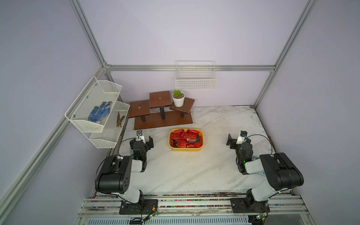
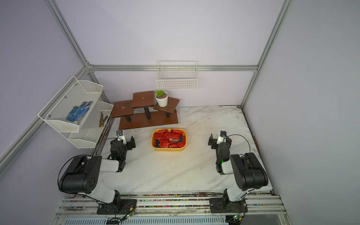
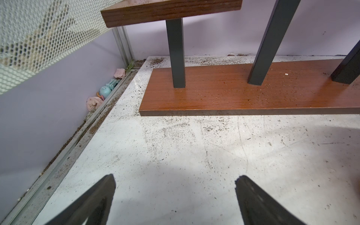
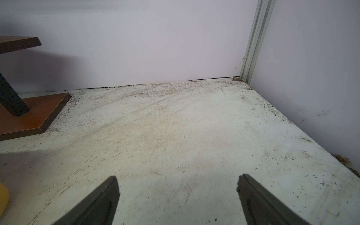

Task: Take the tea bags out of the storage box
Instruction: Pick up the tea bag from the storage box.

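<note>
The yellow storage box (image 1: 186, 149) (image 2: 168, 149) stands on the white marbled table, a little behind its middle, in both top views. It is heaped with tea bags (image 1: 185, 138) (image 2: 168, 138): shiny red foil pouches and a few flat black sachets. My left gripper (image 1: 143, 140) (image 2: 125, 142) hovers low to the left of the box, open and empty. My right gripper (image 1: 238, 140) (image 2: 220, 141) is off to the right of the box, also open and empty. In the wrist views, each gripper (image 3: 175, 181) (image 4: 177, 181) shows spread fingers over bare table. Only a yellow corner of the storage box (image 4: 3, 196) shows in the right wrist view.
A stepped wooden stand (image 1: 162, 118) with a potted plant (image 1: 178, 98) stands behind the box. A white wire basket (image 1: 195, 81) hangs on the back wall. A white mesh shelf (image 1: 97, 111) on the left wall holds a blue glove (image 1: 99, 111). Small toys (image 3: 106, 91) lie in the left wall gap.
</note>
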Controlling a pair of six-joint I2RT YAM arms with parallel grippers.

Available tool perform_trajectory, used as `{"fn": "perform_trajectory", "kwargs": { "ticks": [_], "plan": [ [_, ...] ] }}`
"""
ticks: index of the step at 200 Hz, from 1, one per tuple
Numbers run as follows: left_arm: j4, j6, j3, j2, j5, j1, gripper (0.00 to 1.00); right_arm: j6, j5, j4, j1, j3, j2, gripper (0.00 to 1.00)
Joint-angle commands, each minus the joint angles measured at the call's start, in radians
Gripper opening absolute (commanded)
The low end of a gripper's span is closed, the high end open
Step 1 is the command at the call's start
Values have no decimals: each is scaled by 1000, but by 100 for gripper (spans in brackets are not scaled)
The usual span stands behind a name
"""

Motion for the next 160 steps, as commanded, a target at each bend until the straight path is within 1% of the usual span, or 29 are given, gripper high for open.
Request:
{"fn": "perform_trajectory", "kwargs": {
  "ticks": [1,8,14,25,39,47,52,62,70,75,89,95,101,103,105,113,121,132,141,160],
  "plan": [
    [-82,35,43,-74,-58,-43,100,9,54,-95,10,7,-151,100],
    [-222,17,102,-115,-120,-60,100,14,62,-189,11,24,-229,100],
    [-387,-22,160,-142,-159,-64,100,38,70,-275,10,45,-288,100],
    [-672,-124,284,-207,-199,-67,100,179,106,-429,11,92,-392,100],
    [-874,-238,387,-233,-222,-68,100,334,104,-582,10,150,-476,100],
    [-968,-305,425,-251,-219,-70,100,443,126,-617,10,166,-500,100],
    [-1017,-343,446,-268,-204,-70,100,502,110,-649,6,178,-519,100],
    [-1061,-382,454,-311,-123,-70,100,550,28,-712,1,206,-549,100],
    [-1090,-415,449,-356,-62,-74,100,564,-64,-758,2,240,-564,100],
    [-1107,-442,446,-382,-33,-76,100,561,-132,-765,2,259,-566,97],
    [-1164,-515,436,-457,67,-77,99,571,-334,-791,2,316,-546,80],
    [-1183,-536,431,-484,121,-77,97,585,-418,-815,4,354,-527,72],
    [-1190,-551,424,-508,184,-79,93,603,-469,-834,10,383,-508,68],
    [-1194,-555,421,-519,206,-79,92,609,-482,-840,14,392,-502,63],
    [-1196,-561,419,-526,227,-79,90,614,-496,-846,17,401,-494,61],
    [-1207,-584,411,-545,303,-83,87,629,-535,-873,33,440,-465,53],
    [-1221,-600,412,-555,381,-89,82,640,-556,-919,54,484,-432,48],
    [-1244,-616,413,-567,449,-111,78,642,-574,-977,87,541,-382,39],
    [-1256,-634,408,-576,476,-133,77,637,-581,-1019,120,584,-340,37],
    [-1253,-688,382,-587,511,-185,76,608,-564,-1058,191,645,-265,37]
  ]
}}
